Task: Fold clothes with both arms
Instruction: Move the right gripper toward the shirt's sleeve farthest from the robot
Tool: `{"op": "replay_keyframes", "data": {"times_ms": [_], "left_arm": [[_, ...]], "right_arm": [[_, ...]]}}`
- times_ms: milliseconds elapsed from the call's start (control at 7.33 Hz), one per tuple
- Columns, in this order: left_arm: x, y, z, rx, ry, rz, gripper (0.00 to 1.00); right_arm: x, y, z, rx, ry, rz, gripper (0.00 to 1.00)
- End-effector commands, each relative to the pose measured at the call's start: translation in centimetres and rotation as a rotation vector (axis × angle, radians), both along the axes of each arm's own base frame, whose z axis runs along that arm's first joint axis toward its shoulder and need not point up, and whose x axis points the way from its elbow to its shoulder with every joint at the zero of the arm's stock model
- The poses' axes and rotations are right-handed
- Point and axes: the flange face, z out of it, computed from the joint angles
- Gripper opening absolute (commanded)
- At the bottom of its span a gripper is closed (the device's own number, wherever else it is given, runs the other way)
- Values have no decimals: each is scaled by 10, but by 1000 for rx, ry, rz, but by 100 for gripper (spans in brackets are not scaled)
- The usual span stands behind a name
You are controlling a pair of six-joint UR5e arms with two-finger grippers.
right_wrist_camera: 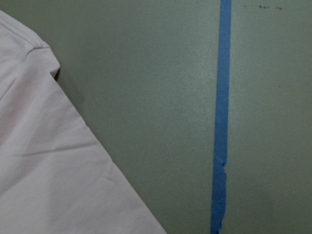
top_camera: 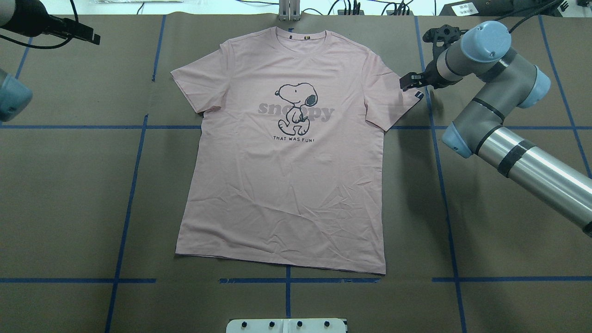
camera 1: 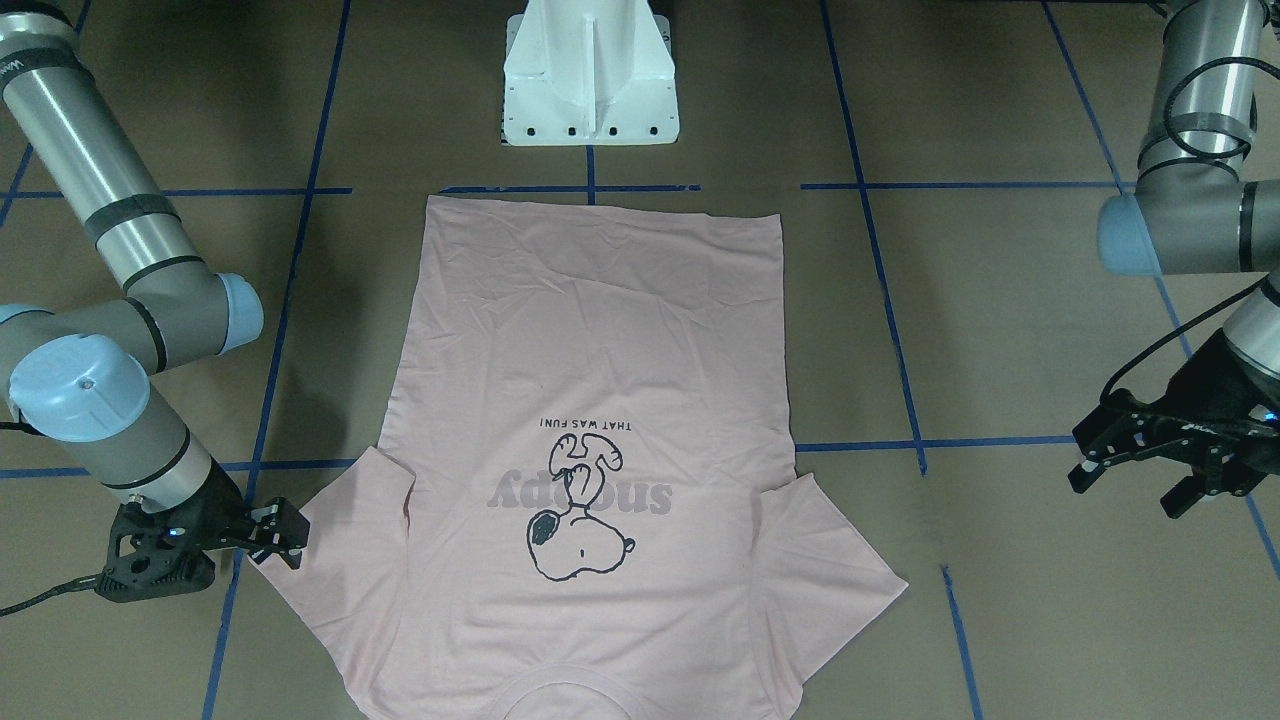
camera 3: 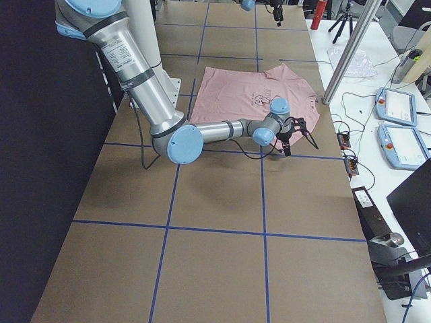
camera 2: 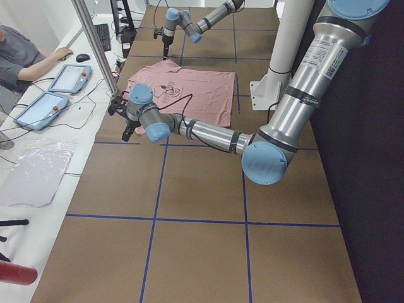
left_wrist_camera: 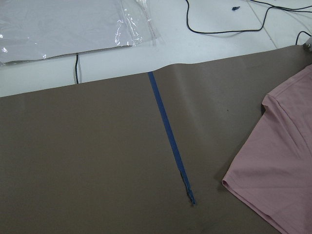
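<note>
Right tool sat at the sleeve edge, open and empty; left tool hung open.
I feared a shallow pinch slipping, or catching the bench paper.

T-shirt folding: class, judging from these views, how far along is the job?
Done: the T-shirt lies spread flat, print up. In hand: the right gripper sits at one sleeve's edge; it is open and holds nothing. The left gripper hangs open, apart from the shirt. Left: every fold; no fold shows.
</note>
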Motion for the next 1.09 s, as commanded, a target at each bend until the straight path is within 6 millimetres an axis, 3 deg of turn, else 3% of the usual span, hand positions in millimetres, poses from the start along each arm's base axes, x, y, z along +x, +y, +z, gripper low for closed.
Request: {"op": "replay_keyframes", "data": {"times_ms": [0,273,546,682,955], "left_arm": [[0,0,-3,5,2,0,100],[0,1,-2,5,0,0,100],[0,1,-2,5,0,0,100],[0,0,-3,6,1,0,100],[0,1,-4,9,2,0,100]], "right_arm": [[-1,2,1,-3,-1,-3,98],[-2,4,-3,-14,-14,-21,98],[1,6,5,-31,-11,-33,98],[1,6,6,-32,-10,-33,92],[3,2,-4,-53,-5,-35,46]]}}
